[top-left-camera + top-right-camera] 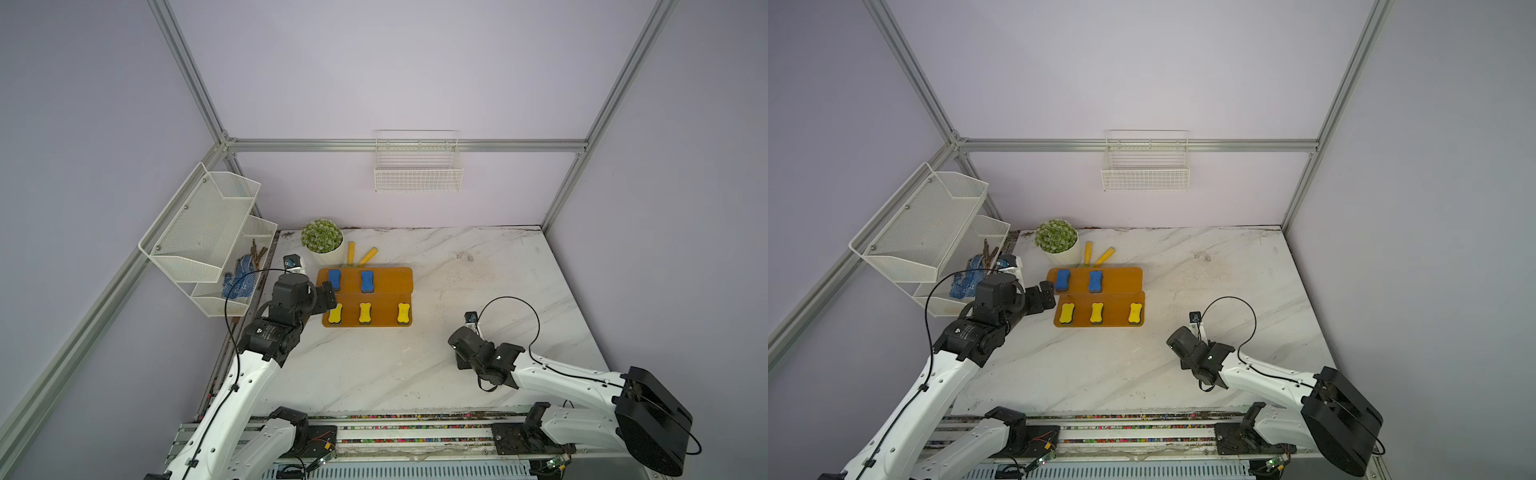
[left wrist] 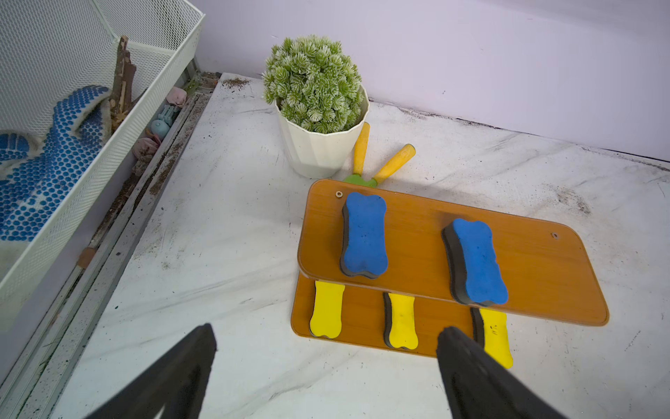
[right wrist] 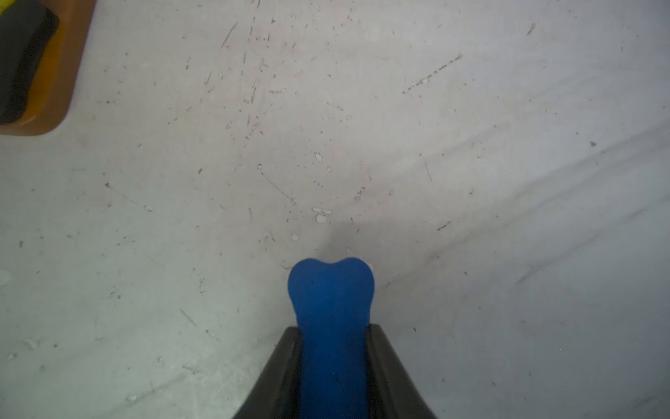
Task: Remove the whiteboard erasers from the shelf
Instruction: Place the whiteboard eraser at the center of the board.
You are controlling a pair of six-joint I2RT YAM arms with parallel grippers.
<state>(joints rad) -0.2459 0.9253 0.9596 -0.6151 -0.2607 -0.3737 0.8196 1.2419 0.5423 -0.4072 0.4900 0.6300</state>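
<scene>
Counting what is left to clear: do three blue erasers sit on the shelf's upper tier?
No, the upper tier of the shelf holds only two blue erasers; the third blue eraser is clamped in the right gripper.

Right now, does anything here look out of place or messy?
Slightly. The shelf has an empty spot on its upper tier: the third blue eraser is clamped in the right gripper over the table. Dirt specks litter the table's back edge.
</scene>
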